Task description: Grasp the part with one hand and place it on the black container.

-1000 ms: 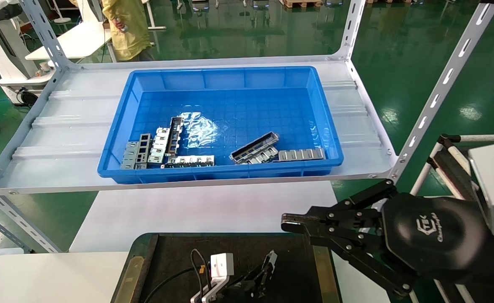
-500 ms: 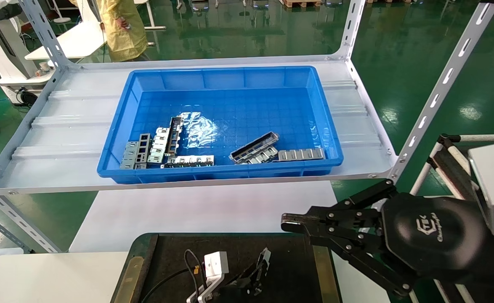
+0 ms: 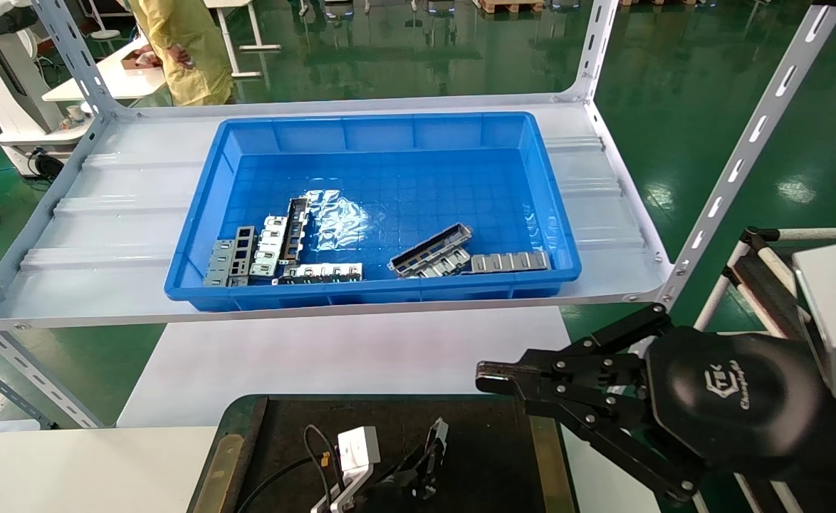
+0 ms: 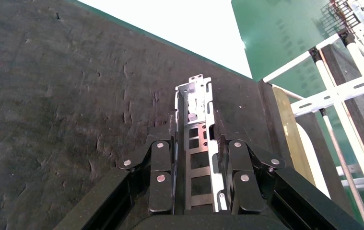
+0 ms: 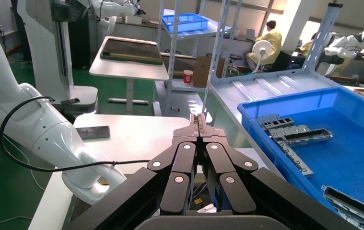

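Grey metal channel bar, the part (image 4: 196,143): held lengthwise between the fingers (image 4: 159,172) of the left gripper (image 3: 418,467), its free end projecting beyond the fingertips. Silvery edges and square cut-outs are shown in the left wrist view; the bar lies along the gripper's axis, clamped on both long sides.

Black container (image 3: 493,456): a flat dark tray at the near edge of the scene, directly beneath the held part. Whether the bar's far end is touching the tray surface or just above it cannot be told.

Left gripper: closed narrowly around the part, low over the middle of the tray.

Right gripper (image 3: 486,377): parked above the tray's right rim, fingers pressed together with nothing between them, as confirmed in the right wrist view.

Blue bin (image 3: 389,142): on the far shelf (image 3: 126,235), with remaining metal pieces (image 3: 432,253) along its near wall.

Step in hand, as judged: setting the part down. The bar should be lowered until it lies flat on the tray surface before the fingers are spread, so it is not dropped or left tilted. The fingers should be opened evenly and the gripper drawn straight back along the bar's length, so the part is not dragged toward the rim.
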